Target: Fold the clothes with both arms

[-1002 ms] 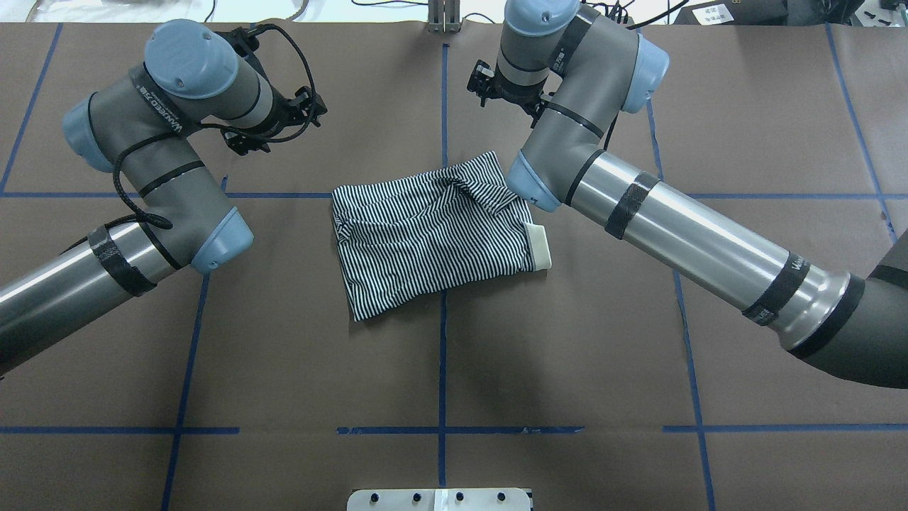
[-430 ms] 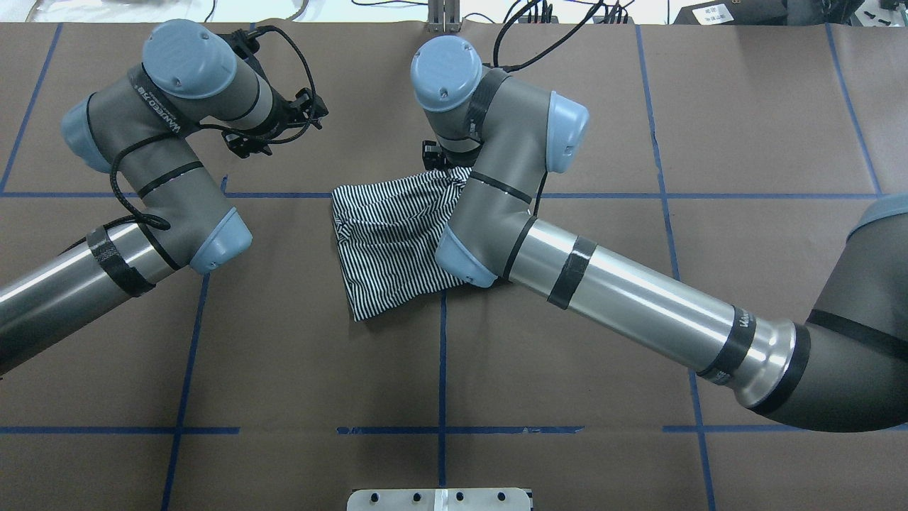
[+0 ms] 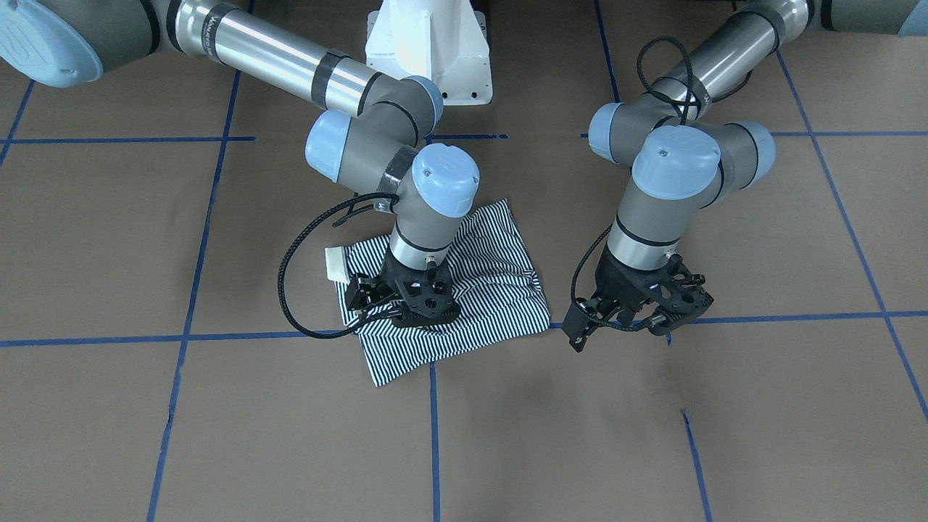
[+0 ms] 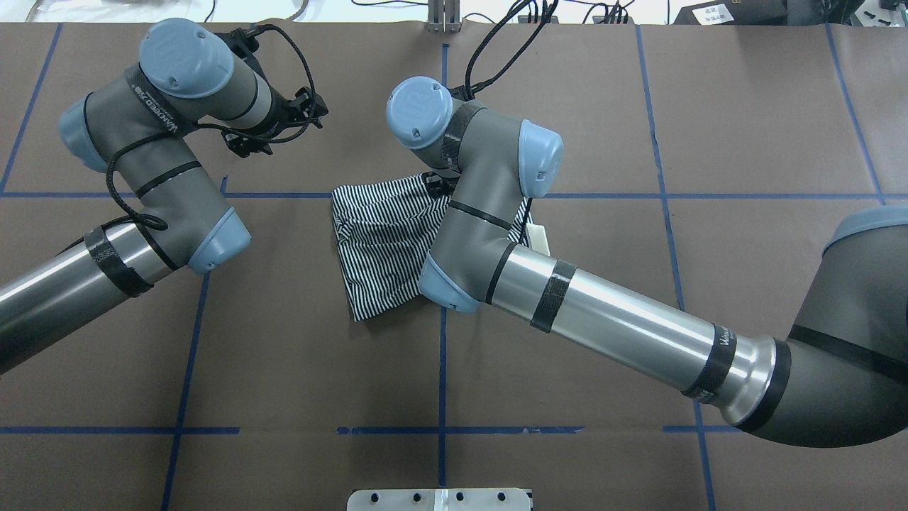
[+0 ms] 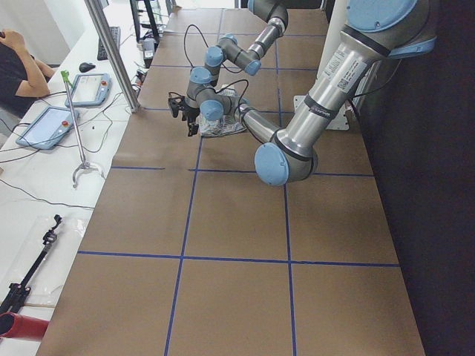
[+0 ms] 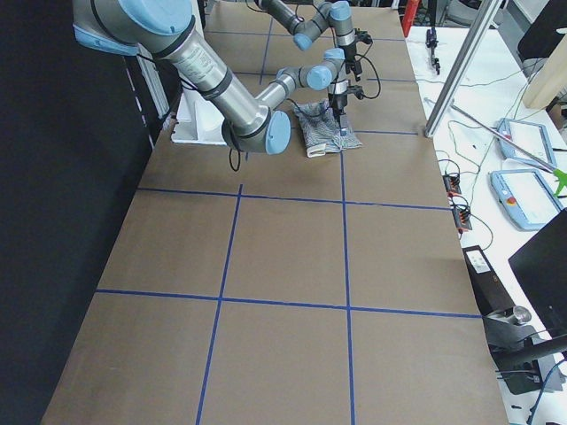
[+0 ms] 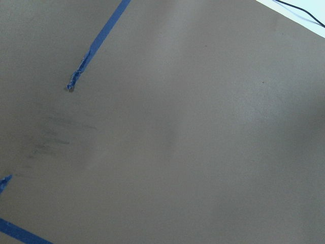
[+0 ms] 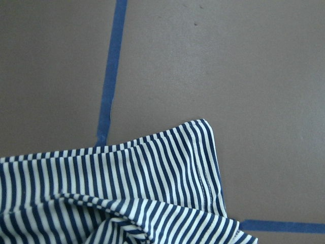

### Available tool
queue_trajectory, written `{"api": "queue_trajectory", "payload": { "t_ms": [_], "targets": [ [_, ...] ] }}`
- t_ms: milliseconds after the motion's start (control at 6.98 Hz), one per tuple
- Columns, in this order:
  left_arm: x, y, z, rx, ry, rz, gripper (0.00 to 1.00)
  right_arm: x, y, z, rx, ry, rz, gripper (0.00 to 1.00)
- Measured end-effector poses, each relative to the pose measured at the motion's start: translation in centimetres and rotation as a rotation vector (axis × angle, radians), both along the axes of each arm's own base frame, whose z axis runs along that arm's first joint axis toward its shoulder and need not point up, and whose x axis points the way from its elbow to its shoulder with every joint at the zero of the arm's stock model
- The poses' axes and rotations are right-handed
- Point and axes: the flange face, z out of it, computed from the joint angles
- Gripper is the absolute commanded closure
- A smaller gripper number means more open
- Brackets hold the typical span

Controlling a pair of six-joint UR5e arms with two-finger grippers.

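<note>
The clothes, a navy-and-white striped shirt (image 3: 493,290) (image 4: 383,234), lie folded into a rough rectangle at the table's middle. The cream collar (image 3: 335,264) (image 4: 539,238) pokes out on the robot's right side. My right gripper (image 3: 402,315) hovers just above the shirt's far edge with its fingers apart and cloth bunched under it. The right wrist view shows a striped corner (image 8: 152,193) but no fingers. In the overhead view the right wrist hides that gripper. My left gripper (image 3: 623,330) (image 4: 277,124) hangs open above bare table, left of the shirt and apart from it.
Blue tape lines (image 4: 441,355) grid the brown table cover. The white pedestal base (image 3: 428,51) stands at the robot's side. A side table with tablets (image 5: 89,89) and a seated person (image 5: 15,67) lies beyond the far edge.
My right arm has swung left and down from beyond the shirt's right corner to just above its far edge, and it now covers the shirt's right half. The left arm has barely moved.
</note>
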Motion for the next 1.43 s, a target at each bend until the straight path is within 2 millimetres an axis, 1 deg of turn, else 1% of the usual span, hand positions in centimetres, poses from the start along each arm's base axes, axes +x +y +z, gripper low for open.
{"api": "queue_trajectory", "payload": {
  "t_ms": [286, 430, 573, 716, 859, 1002, 1145, 1289, 1432],
  "targets": [
    [-0.2, 0.6, -0.6, -0.008, 0.025, 0.029, 0.0, -0.3, -1.1, 1.9, 0.034, 0.044, -0.021, 0.0],
    [-0.2, 0.8, -0.6, -0.011, 0.03, 0.037, 0.0, 0.1, -2.4, 3.0, 0.048, 0.053, -0.021, 0.0],
    [-0.2, 0.8, -0.6, -0.013, 0.033, 0.041, 0.0, 1.4, -4.8, 4.5, 0.081, 0.069, -0.012, 0.0],
    [-0.2, 0.9, -0.6, -0.013, 0.034, 0.042, 0.0, 3.4, -7.8, 5.8, 0.129, 0.09, -0.005, 0.0],
    [-0.2, 0.9, -0.6, -0.012, 0.035, 0.043, 0.0, 6.0, -10.6, 6.6, 0.164, 0.109, -0.015, 0.0],
    [-0.4, 0.8, -0.8, -0.007, 0.036, 0.044, 0.0, 8.7, -12.7, 6.8, 0.167, 0.101, -0.031, 0.0],
    [-1.3, 0.6, -1.3, 0.019, 0.035, 0.058, 0.0, 12.2, -14.3, 7.1, 0.132, 0.047, -0.052, 0.0],
    [-3.7, 0.3, -1.4, 0.07, 0.029, 0.097, 0.0, 17.7, -15.2, 8.4, 0.068, -0.037, -0.067, 0.0],
    [-8.0, -0.1, -0.3, 0.133, 0.011, 0.147, 0.0, 25.2, -15.0, 10.2, 0.008, -0.102, -0.077, 0.0]
  ]
}}
